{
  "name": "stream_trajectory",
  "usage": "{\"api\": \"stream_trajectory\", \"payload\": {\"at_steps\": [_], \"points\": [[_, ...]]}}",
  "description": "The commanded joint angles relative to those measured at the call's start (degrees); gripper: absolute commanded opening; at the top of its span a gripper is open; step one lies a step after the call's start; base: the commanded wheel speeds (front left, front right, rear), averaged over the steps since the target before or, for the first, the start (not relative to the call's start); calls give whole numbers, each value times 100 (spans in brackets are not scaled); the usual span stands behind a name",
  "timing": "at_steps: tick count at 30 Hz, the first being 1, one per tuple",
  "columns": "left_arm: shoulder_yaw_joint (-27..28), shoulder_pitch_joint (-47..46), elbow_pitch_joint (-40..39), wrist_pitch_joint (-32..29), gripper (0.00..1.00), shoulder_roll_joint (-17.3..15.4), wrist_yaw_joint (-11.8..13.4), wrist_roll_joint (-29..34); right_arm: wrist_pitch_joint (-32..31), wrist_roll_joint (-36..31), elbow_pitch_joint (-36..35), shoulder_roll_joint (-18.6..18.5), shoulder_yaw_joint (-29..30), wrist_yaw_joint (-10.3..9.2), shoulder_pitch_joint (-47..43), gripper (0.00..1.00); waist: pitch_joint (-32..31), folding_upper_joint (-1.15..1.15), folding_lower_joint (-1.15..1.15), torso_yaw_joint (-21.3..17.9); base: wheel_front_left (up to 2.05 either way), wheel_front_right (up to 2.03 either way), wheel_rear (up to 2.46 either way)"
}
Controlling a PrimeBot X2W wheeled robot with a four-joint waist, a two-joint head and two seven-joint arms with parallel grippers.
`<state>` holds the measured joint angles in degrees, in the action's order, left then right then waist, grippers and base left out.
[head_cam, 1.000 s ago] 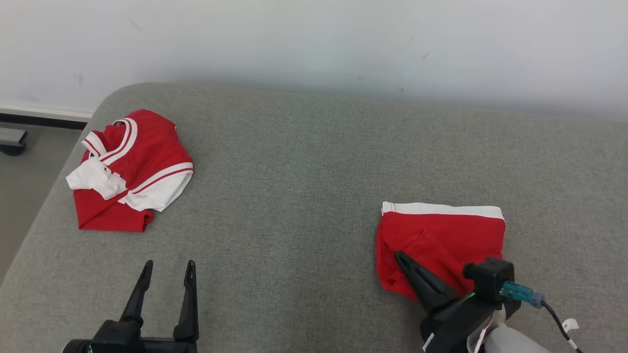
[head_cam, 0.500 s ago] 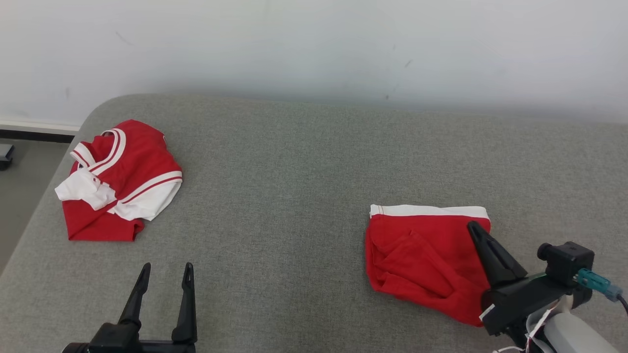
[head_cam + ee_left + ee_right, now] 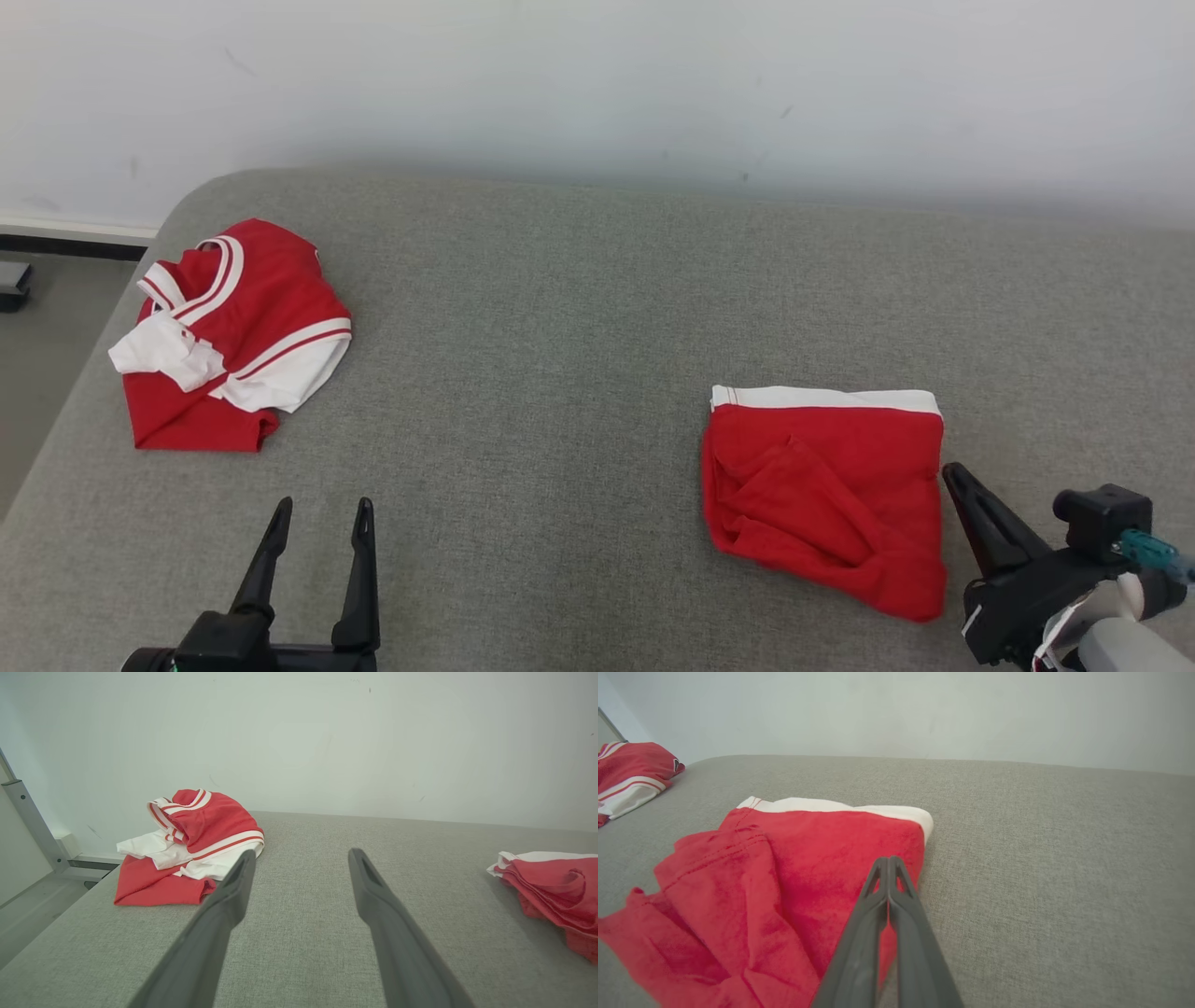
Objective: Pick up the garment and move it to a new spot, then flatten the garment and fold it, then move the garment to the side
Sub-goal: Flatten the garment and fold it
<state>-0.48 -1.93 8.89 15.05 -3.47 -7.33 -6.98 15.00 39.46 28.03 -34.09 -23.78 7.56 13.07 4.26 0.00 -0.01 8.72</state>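
The right pincer (image 3: 952, 474) is clenched on nothing, just beside the folded red garment (image 3: 826, 485) near the front right of the grey padded surface (image 3: 560, 355); the left pincer (image 3: 322, 509) stands released at the front edge; a crumpled red-and-white garment (image 3: 233, 336) lies at the far left corner; the folded piece looks soft and limp, best pinched through all layers at its white band.

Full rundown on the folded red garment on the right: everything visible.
The folded red garment is soft, knit-looking fabric with a white band along its far edge. It is folded into a rough rectangle of stacked layers, its near left part creased and rumpled with a loose flap. It lies flat on the grey upholstered surface, on the robot's right. The right gripper, shut, sits just off its right edge. Whether they touch cannot be told, but it grips no fabric.
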Motion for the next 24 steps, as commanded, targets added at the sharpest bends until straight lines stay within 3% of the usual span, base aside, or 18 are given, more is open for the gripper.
{"api": "stream_trajectory", "payload": {"at_steps": [1, 15, 24], "points": [[-18, -56, -1, 18, 100, -8, -6, 18, 26, -66, 91, -16, -159, -12, 139, 0, 33, 0, 1, 41, 0, 0, 0], [-51, -106, 66, 18, 100, -44, -10, -25, 25, 271, 907, 136, -1498, -12, 699, 0, 91, 0, 1, 278, 0, 0, 0], [-35, -40, 37, 18, 100, -29, -10, -10, 15, 597, 266, 263, -1948, -12, 714, 0, 40, 0, 1, 278, 0, 0, 0]]}}
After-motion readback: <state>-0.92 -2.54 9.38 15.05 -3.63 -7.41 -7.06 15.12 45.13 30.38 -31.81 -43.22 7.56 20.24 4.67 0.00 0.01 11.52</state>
